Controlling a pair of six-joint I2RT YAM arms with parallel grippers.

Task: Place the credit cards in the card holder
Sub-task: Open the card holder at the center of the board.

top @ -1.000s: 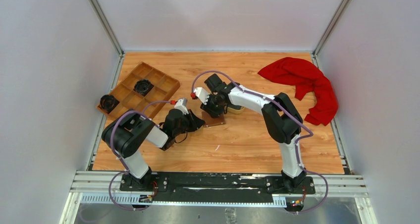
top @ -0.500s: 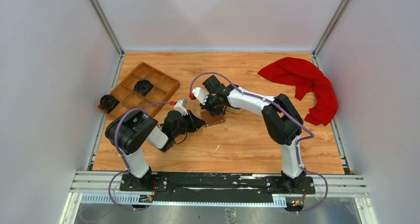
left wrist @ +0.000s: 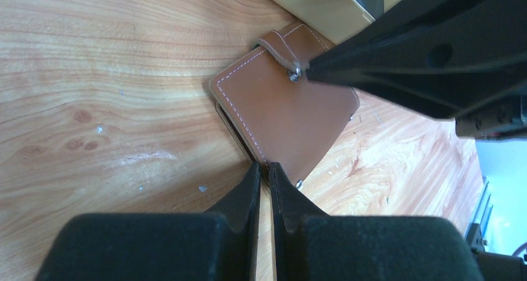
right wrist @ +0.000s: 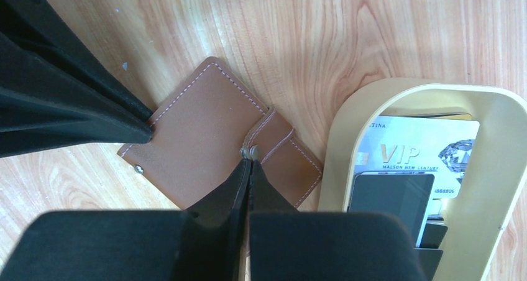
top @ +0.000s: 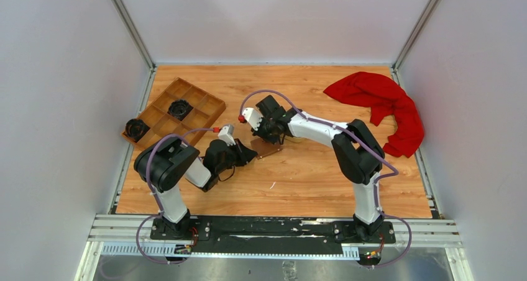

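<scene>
Card holder [top: 271, 150], brown leather and folded shut, lies flat near the middle of the wooden table [top: 311, 181], with a robot claw at each of two sides.

Left claw [left wrist: 265, 167] meets it from 9 o'clock in the overhead view. Its black fingers are drawn almost together with a thin slit between them, and the tips touch the holder's near edge. Whether they pinch the leather or only press against it cannot be told.

Right claw [right wrist: 248, 164] comes in from 12 o'clock in the overhead view. Its fingers are fully closed, and the tips rest at the metal snap [right wrist: 253, 150] on the holder's strap [right wrist: 276, 138]. Seen from that wrist's camera, the brown cover spreads from the tips towards 10 o'clock.

Credit cards [right wrist: 422, 150] sit stacked in an oval tan dish [right wrist: 339, 132] just beside the holder, at 3 o'clock in the right wrist view. A black card [right wrist: 390, 194] lies over a whitish one printed "VIP". The dish rim and the holder's strap corner lie very close together.

Wooden compartment tray [top: 202, 110] stands at 10 o'clock on the table, carrying two black round pieces [top: 180, 109]. Red cloth [top: 379, 104] lies crumpled at 2 o'clock, well apart from both claws.
</scene>
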